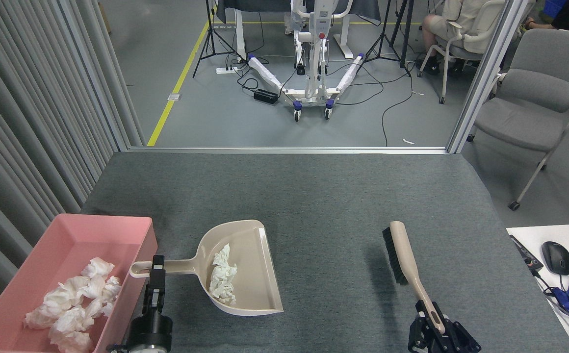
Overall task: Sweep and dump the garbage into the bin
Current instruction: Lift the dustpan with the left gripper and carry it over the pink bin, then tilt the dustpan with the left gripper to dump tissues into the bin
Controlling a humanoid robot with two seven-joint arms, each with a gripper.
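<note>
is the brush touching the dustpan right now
Apart. The head view shows a wide strip of bare grey carpet between the brush and the dustpan.

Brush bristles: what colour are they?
Black, along the left edge of the beige brush held up by the right gripper; head view.
</note>
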